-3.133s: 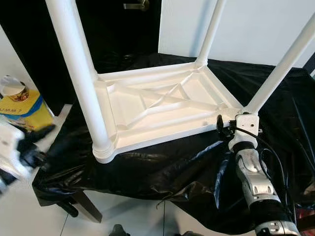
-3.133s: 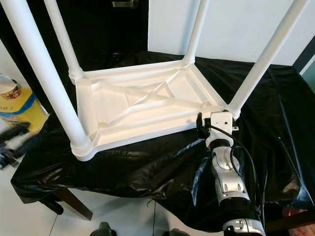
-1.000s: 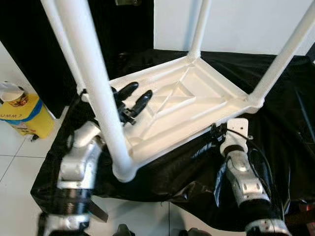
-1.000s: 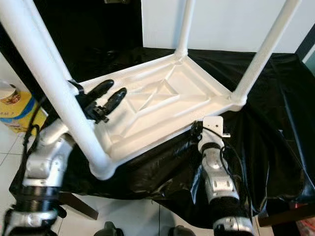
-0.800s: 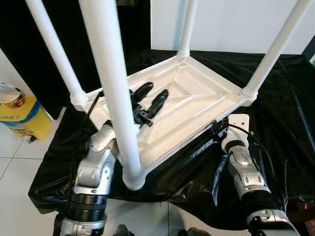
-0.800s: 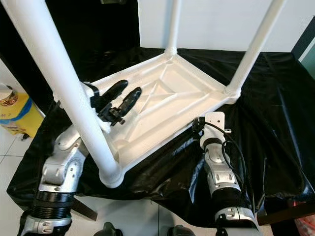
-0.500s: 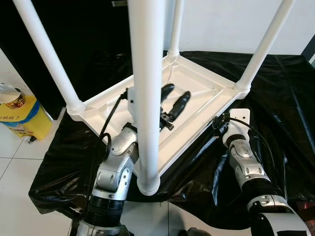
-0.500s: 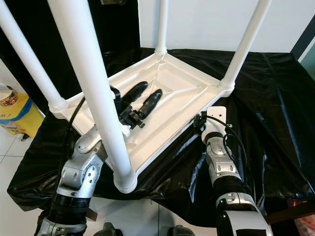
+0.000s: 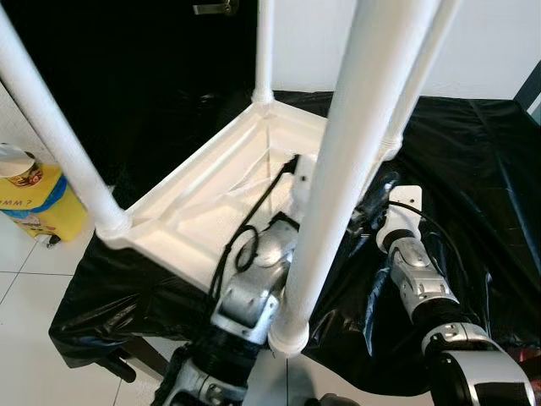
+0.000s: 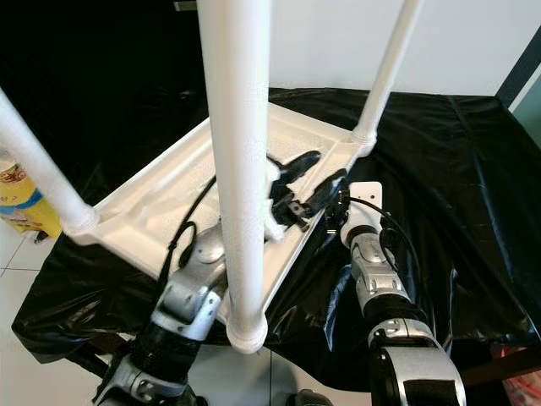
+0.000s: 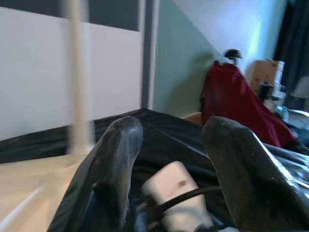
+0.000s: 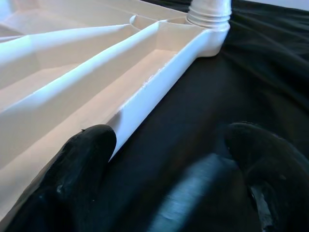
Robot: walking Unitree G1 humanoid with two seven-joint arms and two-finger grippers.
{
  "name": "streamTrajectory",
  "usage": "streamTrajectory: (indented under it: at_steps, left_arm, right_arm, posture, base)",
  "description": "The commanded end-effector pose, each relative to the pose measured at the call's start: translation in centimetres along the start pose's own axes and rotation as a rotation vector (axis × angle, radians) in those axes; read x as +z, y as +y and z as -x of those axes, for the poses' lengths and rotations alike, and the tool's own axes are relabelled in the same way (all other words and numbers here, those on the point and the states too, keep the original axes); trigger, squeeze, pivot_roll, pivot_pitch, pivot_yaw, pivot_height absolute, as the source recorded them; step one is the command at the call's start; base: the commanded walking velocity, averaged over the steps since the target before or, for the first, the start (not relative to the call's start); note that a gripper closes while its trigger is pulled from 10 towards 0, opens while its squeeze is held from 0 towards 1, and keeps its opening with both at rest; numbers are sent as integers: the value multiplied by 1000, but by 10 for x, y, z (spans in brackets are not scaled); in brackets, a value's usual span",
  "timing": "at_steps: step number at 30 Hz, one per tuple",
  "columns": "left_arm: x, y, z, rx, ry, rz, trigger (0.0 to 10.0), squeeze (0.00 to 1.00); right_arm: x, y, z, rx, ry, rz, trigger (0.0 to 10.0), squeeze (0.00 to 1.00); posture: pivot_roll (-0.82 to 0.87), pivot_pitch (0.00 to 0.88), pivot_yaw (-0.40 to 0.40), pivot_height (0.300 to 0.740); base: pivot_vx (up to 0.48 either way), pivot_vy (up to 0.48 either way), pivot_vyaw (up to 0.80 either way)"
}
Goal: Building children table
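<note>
Children's table (image 10: 169, 203): white plastic, inverted on a black plastic sheet (image 10: 439, 169) that covers the work surface. Ribbed underside faces up; four white legs stand upward from the corners. Nearest leg (image 10: 241, 169) crosses the middle of the head views, its socket at about 6 o'clock. Other sockets: about 9 o'clock, 12 o'clock, and 2 o'clock.

Left gripper (image 10: 308, 179): reaches across the tray's underside toward its 3 o'clock edge. Fingers spread apart, nothing between them. The left wrist view looks past both black fingers (image 11: 111, 159) to the right arm's white wrist housing, so the two arms are close together.

Right gripper (image 12: 169, 193): low over the black sheet, just beside the tray's 3 o'clock rim. Fingers spread wide, nothing held; one finger (image 12: 77, 164) appears to touch the rim's outer wall. Corner socket (image 12: 208, 12) lies ahead along that rim.

Other item: yellow container (image 9: 34, 199) on the floor at about 9 o'clock.

Step in hand, as judged: turning or repositioning the tray by its rim, legs apparently all fitted. Handling notes:
- Press on the rim's wall, not the thin ribs.
- Keep the left fingers off the right wrist housing and its cable.
- Tall legs make the piece top-heavy; push low and slowly.
- The sheet may bunch under the rim; watch for snagging.
</note>
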State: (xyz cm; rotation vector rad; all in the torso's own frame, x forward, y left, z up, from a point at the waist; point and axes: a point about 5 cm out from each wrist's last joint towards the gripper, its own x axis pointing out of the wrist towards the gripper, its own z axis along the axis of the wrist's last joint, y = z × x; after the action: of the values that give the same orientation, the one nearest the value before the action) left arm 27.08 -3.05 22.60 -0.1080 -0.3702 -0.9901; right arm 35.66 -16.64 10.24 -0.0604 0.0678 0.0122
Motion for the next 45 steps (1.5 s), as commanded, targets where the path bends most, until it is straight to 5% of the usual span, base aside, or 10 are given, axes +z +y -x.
streamTrajectory:
  at_steps: [1, 12, 27, 32, 35, 45]
  left_arm:
    - [1, -14, -11, -67, -7, 3, 10000, 0]
    - [5, -31, -33, -143, -35, 16, 10000, 0]
    - [-1, -8, -25, -84, -19, -29, 10000, 0]
    - [-7, 26, 3, -17, 38, -107, 10000, 0]
    - [-13, 51, 40, -2, 131, -202, 10000, 0]
    - [-18, 69, 89, -5, 237, -244, 10000, 0]
  right_arm:
    - [0, 27, -1, 127, -1, -3, 10000, 0]
    - [5, 32, -5, 115, -28, -16, 10000, 0]
    - [7, 9, -2, 10, -84, 3, 10000, 0]
    - [6, -12, 11, -70, -143, 13, 10000, 0]
    - [5, -20, 26, -83, -183, 30, 10000, 0]
    - [4, -22, 56, -38, -244, 37, 10000, 0]
  posture:
    - [80, 4, -21, 740]
    - [31, 31, 22, 740]
    - [31, 53, -1, 740]
    - [31, 58, -13, 740]
    - [23, 62, -21, 740]
    - [9, 63, -39, 740]
  base:
    - [0, 0, 0]
    - [0, 0, 0]
    - [0, 0, 0]
    - [0, 0, 0]
    - [0, 0, 0]
    - [0, 0, 0]
